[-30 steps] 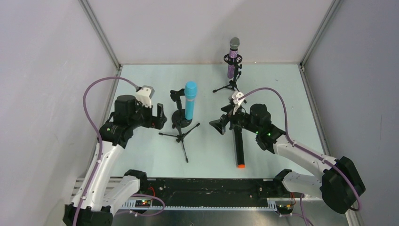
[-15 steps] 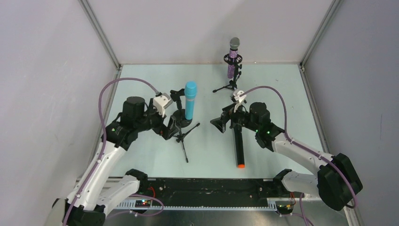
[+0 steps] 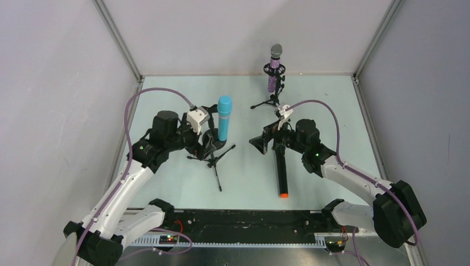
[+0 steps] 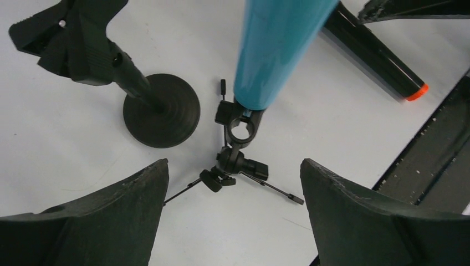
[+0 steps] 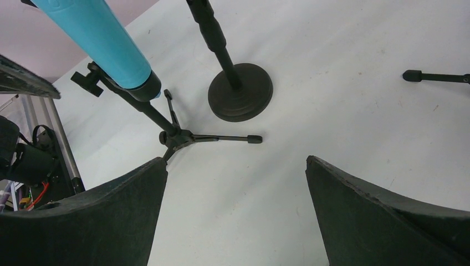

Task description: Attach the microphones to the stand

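Note:
The light-blue microphone [image 3: 224, 117] stands upright in the clip of a tripod stand [image 3: 215, 160]; it also shows in the left wrist view [image 4: 277, 50] and the right wrist view [image 5: 100, 33]. The purple microphone [image 3: 274, 69] sits in a tripod stand at the back. The black microphone [image 3: 281, 172] lies flat on the table, its orange end [image 3: 284, 194] towards me. My left gripper [image 3: 204, 147] is open and empty, just left of the blue microphone's tripod [image 4: 235, 160]. My right gripper [image 3: 261, 145] is open and empty, by the black microphone's head.
A black round-base stand [image 3: 212, 138] with an empty clip [image 4: 72, 39] stands between the left gripper and the blue microphone; its base shows in the right wrist view [image 5: 240, 91]. Tripod legs spread over the table. A black rail [image 3: 244, 221] runs along the near edge.
My left arm has swung right towards the blue microphone's tripod and the round-base stand. My right arm has barely moved. The microphones have not moved.

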{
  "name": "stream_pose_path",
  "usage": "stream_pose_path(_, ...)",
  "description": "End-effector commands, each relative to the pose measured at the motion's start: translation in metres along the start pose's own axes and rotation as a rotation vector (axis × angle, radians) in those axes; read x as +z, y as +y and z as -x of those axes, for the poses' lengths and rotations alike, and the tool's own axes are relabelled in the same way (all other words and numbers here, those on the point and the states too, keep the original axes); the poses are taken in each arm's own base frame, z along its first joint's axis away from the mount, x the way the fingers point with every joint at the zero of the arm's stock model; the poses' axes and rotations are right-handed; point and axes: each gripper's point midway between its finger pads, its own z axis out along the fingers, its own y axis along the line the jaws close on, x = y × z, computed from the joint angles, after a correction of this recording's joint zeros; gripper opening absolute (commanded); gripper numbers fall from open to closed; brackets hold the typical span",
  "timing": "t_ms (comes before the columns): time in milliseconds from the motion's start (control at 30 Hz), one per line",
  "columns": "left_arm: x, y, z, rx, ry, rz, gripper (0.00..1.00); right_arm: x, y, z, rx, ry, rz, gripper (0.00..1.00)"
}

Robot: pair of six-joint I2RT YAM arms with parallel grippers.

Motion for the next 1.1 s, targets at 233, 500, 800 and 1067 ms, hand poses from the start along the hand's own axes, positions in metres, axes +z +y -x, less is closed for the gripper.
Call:
stream_pose_path(233,0.022,0.008,-0.004,-0.027,-0.006,0.020,0.84,0.000,-0.001,0.007,0.016,-0.027,0.009,0.99)
stream_pose_path(500,0.035,0.011,-0.011,-0.038,0.034,0.028,0.76,0.000,-0.003,0.006,0.033,-0.022,0.005,1.00)
stream_pose_path(800,0.045,0.016,-0.019,-0.048,0.073,0.051,0.66,-0.002,-0.004,0.008,0.039,-0.026,0.000,0.99)
stream_pose_path(1067,0.042,0.014,-0.015,-0.043,0.059,0.045,0.37,0.000,-0.004,0.007,0.046,-0.028,0.006,1.00)
